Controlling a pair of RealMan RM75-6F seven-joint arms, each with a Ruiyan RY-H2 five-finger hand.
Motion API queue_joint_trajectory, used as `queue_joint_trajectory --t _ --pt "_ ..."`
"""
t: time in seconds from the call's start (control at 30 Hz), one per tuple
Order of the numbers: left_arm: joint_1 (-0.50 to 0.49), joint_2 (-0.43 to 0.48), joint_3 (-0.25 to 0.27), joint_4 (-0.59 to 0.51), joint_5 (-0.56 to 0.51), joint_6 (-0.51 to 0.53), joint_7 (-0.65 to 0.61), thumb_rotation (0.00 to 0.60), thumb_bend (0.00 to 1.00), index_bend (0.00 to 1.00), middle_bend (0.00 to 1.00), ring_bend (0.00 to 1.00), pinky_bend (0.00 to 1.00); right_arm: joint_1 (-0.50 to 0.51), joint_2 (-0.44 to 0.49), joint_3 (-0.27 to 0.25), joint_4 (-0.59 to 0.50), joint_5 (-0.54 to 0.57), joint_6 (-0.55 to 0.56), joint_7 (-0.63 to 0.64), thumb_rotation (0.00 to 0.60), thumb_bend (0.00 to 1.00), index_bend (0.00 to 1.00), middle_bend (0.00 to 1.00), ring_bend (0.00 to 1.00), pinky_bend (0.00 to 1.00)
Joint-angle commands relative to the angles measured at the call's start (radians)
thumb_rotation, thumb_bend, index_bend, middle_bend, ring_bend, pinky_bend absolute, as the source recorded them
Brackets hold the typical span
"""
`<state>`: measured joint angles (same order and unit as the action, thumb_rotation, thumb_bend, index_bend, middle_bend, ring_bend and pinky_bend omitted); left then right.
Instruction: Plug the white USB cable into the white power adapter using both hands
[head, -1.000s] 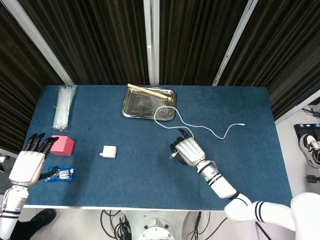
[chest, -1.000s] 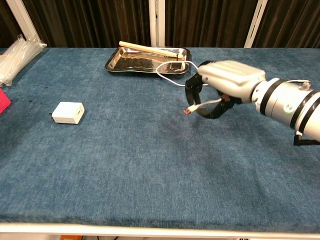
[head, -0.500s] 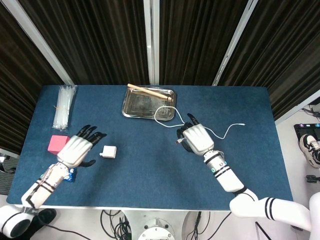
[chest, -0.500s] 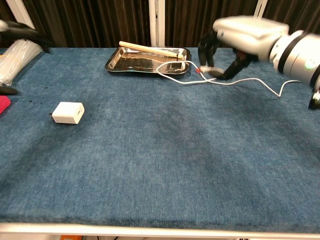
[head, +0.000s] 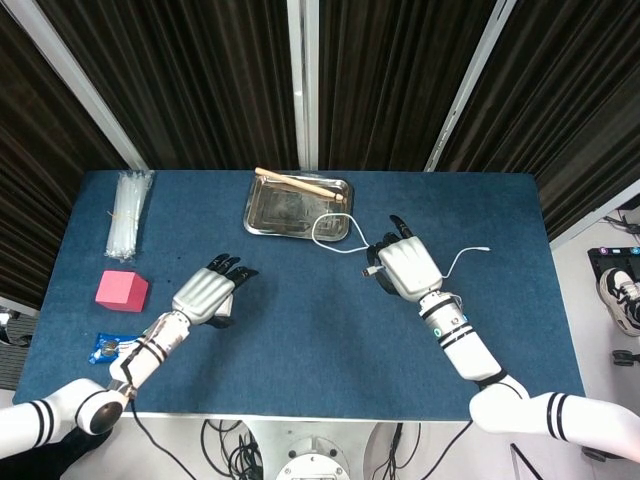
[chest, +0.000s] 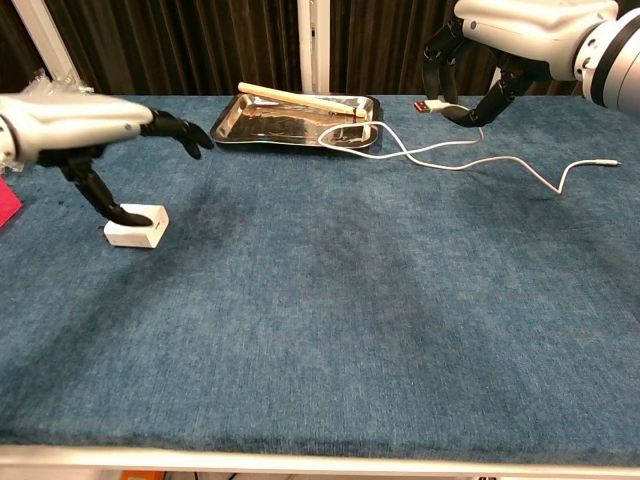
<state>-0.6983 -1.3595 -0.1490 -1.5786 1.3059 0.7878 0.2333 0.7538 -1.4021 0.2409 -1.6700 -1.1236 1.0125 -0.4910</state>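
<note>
R hand (chest: 520, 30) holds cable (chest: 440, 150) aloft; L hand (chest: 75, 125) over adapter (chest: 135, 227).

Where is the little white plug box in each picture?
Head view: the adapter is hidden under the left hand, left of the middle.
Chest view: the adapter lies at the left on the table, with the left hand over it, thumb hovering above its top.
Shared landmark: the metal tray at the far edge.
</note>
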Motion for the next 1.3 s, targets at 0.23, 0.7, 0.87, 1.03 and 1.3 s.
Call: queue_joint_trajectory --t 0.23,0.7,0.87,1.03,1.3 --pt "-0.033 -0.062 0.024 0.046 -0.032 -0.004 0.038 0.600 0.19 0.13 0.16 0.04 0.00 0.012 0.004 -0.006 0.005 0.017 -0.003 0.002 0.600 0.39 0.58 0.52 0.32 0.08" --pt "-0.017 -0.028 0.074 0.071 -0.112 0.013 0.081 0.600 0.22 0.17 0.18 0.06 0.00 0.014 0.002 -0.027 0.020 0.032 -0.002 0.016 0.600 0.39 0.58 0.52 0.32 0.09" --pt "0.000 -0.035 0.092 0.111 -0.101 0.021 0.038 0.600 0.26 0.22 0.21 0.09 0.01 0.020 -0.008 -0.034 0.032 0.027 -0.008 0.026 0.600 0.39 0.58 0.52 0.32 0.09" --pt "-0.002 -0.045 0.096 0.143 -0.081 0.020 0.006 0.600 0.29 0.23 0.21 0.09 0.01 0.020 -0.011 -0.036 0.033 0.024 -0.001 0.032 0.600 0.39 0.58 0.52 0.32 0.09" --pt "-0.010 -0.058 0.096 0.164 -0.063 0.008 -0.034 0.600 0.29 0.25 0.23 0.09 0.01 0.016 -0.012 -0.041 0.034 0.026 0.007 0.037 0.600 0.39 0.58 0.52 0.32 0.09"
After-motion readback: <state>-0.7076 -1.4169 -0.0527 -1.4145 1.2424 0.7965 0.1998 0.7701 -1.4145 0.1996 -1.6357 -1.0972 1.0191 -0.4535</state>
